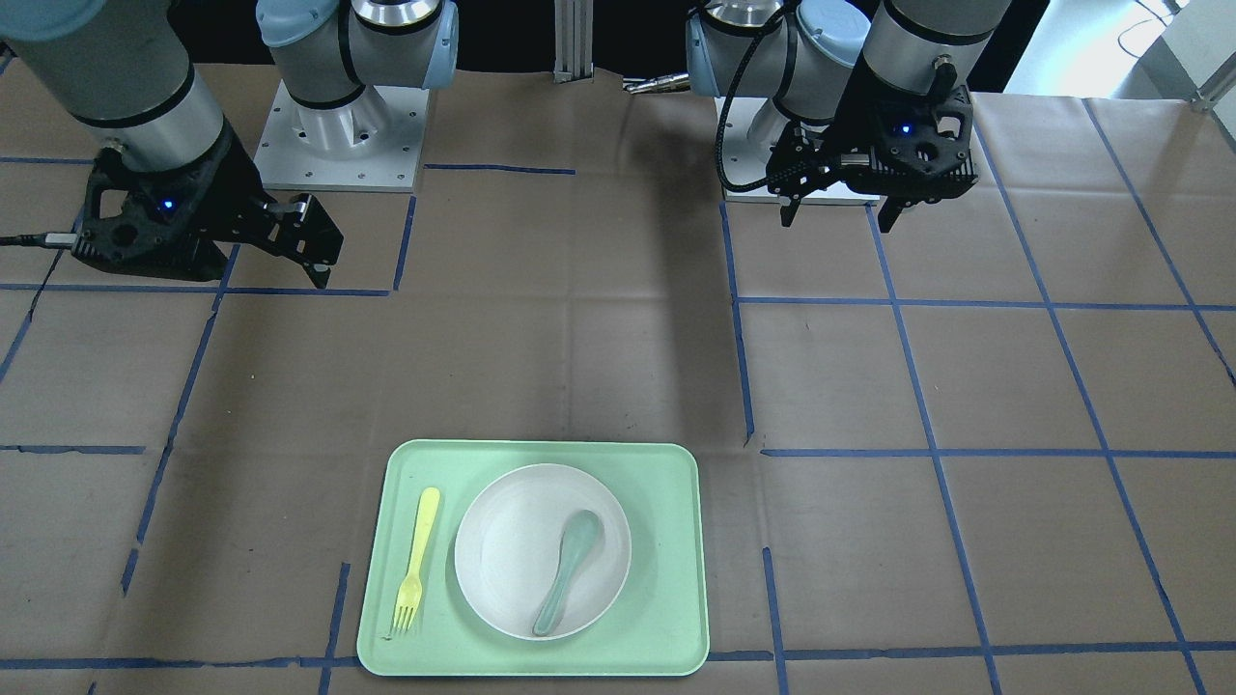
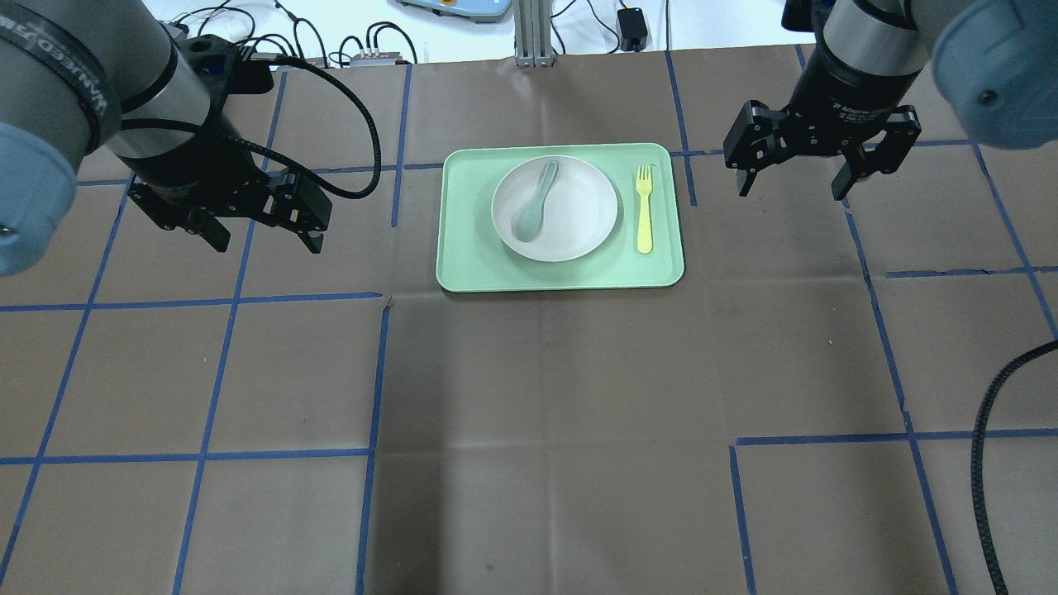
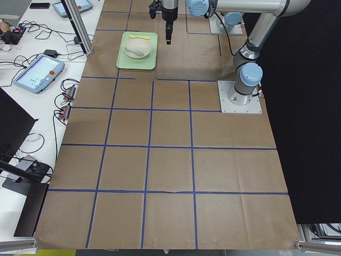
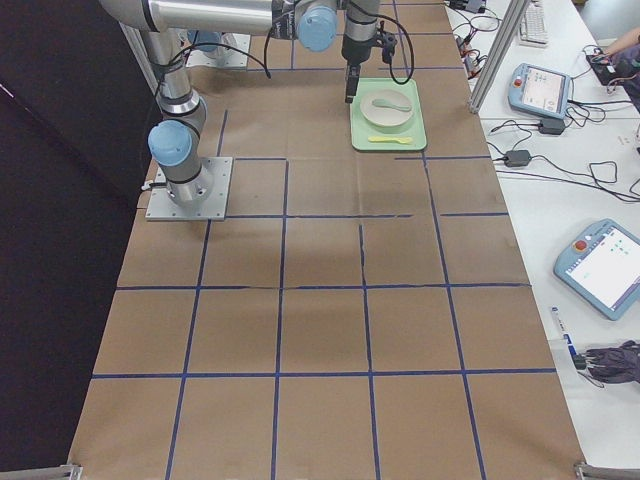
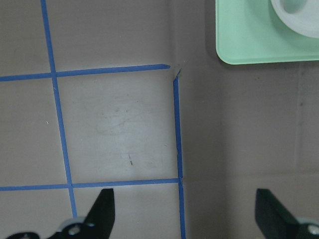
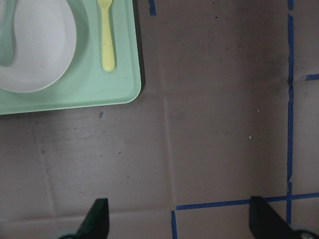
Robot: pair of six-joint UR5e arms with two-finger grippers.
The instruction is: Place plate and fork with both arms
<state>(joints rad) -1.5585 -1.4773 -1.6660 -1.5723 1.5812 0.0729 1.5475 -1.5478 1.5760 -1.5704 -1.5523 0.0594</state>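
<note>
1. While both arms hover over the brown paper-covered worktop [image 2: 545,413], the round off-white matte plate [image 2: 579,216] sits on the rectangular mint-green tray [image 2: 471,266], upper ctr of overhead view.
2. Slim pale-yellow plastic fork [image 2: 644,211] lies on tray just right of plate, apart from it.
3. Grey-green spoon [image 2: 534,213] rests in plate.
4. Left arm [image 2: 124,91], upper left: jaws spread wide, gripping nothing.
5. Right arm [image 2: 868,58], upper right: jaws likewise apart, w/ nothing held.

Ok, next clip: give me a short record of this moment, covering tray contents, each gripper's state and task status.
tray: mint-green, on the table
plate: on the tray, near its middle
spoon: lying in the plate
fork: on the tray beside the plate, right gripper's side, not touching it
left gripper: fingers open, empty, clear of the tray
right gripper: fingers open, empty, clear of the tray
task status: plate and fork not yet grasped
</note>
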